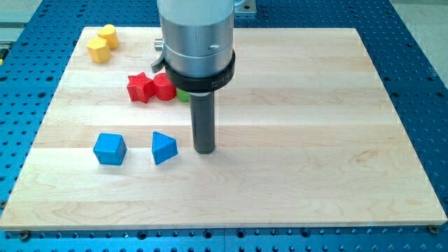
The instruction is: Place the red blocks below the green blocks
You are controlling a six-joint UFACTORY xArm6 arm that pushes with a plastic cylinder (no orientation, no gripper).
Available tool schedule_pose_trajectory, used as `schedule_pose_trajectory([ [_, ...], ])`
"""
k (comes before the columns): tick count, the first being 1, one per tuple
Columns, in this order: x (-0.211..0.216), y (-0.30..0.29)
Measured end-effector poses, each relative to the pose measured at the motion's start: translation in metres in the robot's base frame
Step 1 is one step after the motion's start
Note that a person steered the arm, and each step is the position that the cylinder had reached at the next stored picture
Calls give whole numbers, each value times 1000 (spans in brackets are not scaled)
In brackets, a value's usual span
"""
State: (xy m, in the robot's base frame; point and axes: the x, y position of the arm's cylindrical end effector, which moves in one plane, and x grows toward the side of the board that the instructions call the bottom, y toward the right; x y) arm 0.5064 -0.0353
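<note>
My tip [204, 150] rests on the wooden board [301, 133], just right of a blue triangular block [164, 148]. A red star-shaped block [140, 87] and a red round block [164, 87] lie side by side above and left of the tip. A green block [182, 94] touches the red round block's right side and is mostly hidden behind the arm's body [196, 42]. Any other green block is hidden.
A blue cube [110, 148] sits left of the blue triangular block. Two yellow blocks [102, 43] lie together near the board's top left corner. A blue perforated table surrounds the board.
</note>
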Motion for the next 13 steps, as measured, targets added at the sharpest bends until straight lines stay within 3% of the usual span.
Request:
schedule_pose_trajectory([
  [3,0,-67],
  [4,-17,-41],
  [8,-187,-28],
  [9,-186,-37],
  [11,-166,-134],
  [12,-132,-150],
  [13,-111,-124],
])
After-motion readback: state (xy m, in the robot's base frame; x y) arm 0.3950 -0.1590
